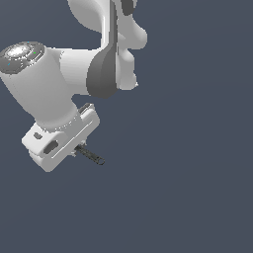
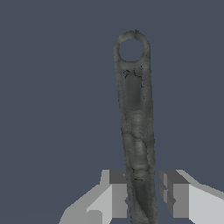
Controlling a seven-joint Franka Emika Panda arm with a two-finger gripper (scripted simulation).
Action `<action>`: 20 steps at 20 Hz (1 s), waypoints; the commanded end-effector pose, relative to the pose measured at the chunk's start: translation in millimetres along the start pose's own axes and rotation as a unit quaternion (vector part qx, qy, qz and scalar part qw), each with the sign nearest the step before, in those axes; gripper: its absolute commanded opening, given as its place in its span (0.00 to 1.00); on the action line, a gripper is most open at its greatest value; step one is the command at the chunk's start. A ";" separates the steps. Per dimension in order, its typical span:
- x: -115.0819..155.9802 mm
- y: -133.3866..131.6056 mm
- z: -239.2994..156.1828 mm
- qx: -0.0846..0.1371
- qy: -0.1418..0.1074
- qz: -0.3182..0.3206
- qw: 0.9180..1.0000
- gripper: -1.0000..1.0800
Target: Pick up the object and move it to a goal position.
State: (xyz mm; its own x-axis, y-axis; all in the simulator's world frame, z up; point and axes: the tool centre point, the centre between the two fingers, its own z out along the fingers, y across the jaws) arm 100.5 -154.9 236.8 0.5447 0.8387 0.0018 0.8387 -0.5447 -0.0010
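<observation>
Dark-grey rod [image 2: 135, 118] looks light, stiff; gripper [image 2: 144, 192] jaws straddle its plain end, contact unclear, ring-tip at 12 o'clock.

Exterior view off the arm — wrist view close along the rod [image 2: 135, 127].

You have one arm [image 1: 59, 84] in the exterior view, ending in one gripper [image 1: 79, 150]. You see one dark rod [image 2: 135, 127], and it has one round hole at its far end. In the wrist view you can count two gripper fingers [image 2: 116, 192], one on each side of the rod.
</observation>
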 end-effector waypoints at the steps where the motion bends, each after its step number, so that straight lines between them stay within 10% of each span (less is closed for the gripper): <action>1: 0.2 8.5 -8.1 0.000 0.000 0.000 1.000 0.00; 20: 1.0 50.9 -45.6 0.000 -0.001 0.001 1.000 0.00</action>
State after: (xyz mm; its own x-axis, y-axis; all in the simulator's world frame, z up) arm 141.9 -180.8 280.1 0.5459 0.8379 0.0002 0.8379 -0.5459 -0.0006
